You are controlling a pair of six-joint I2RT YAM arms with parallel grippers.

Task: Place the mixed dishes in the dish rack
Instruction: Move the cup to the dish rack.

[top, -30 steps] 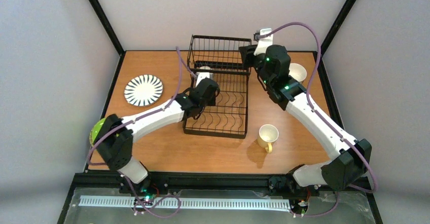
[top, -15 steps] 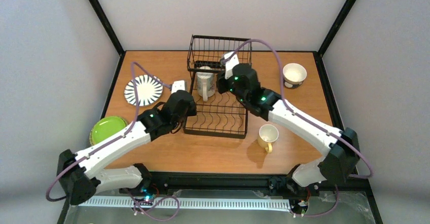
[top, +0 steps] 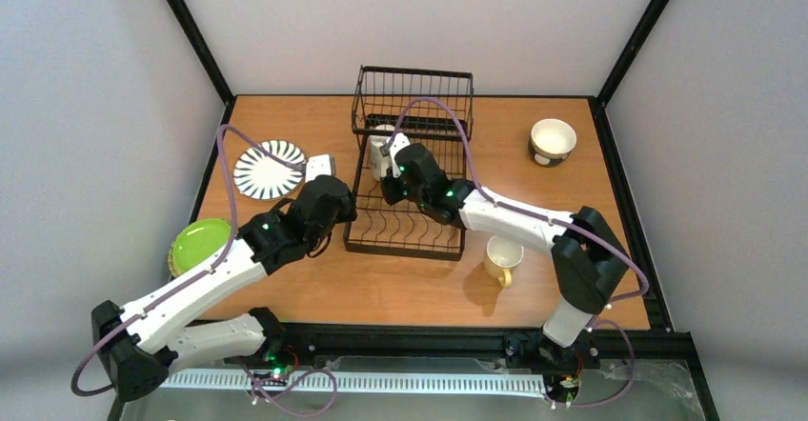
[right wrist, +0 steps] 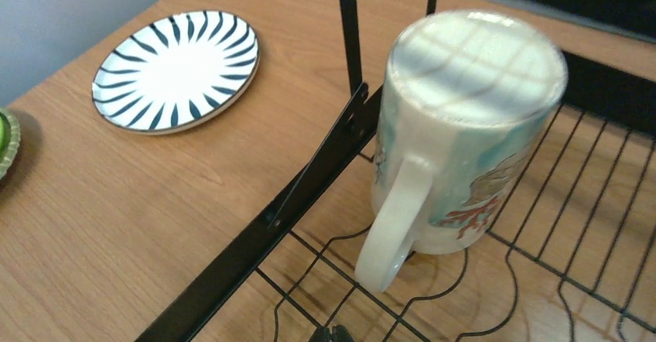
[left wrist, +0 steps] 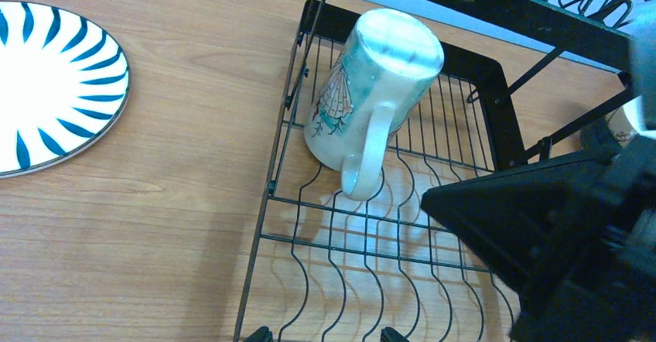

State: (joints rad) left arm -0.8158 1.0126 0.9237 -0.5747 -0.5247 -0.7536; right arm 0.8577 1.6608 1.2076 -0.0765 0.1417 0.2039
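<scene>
Teal-and-white mug sits upside down in the dish rack, at the far left corner of its flat section, handle facing the arms. I read the right gripper as pressed together on nothing (only its tips show), near the handle. Left gripper hovers at the rack's left edge, jaws apart, empty. Striped plate lies on the table beside it.

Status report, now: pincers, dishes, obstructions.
Left pincer open, empty; right pincer shut, empty. Teal-and-white mug inverted in dish rack. Striped plate, green plate, yellow mug, bowl on table. Right arm over rack slots.
</scene>
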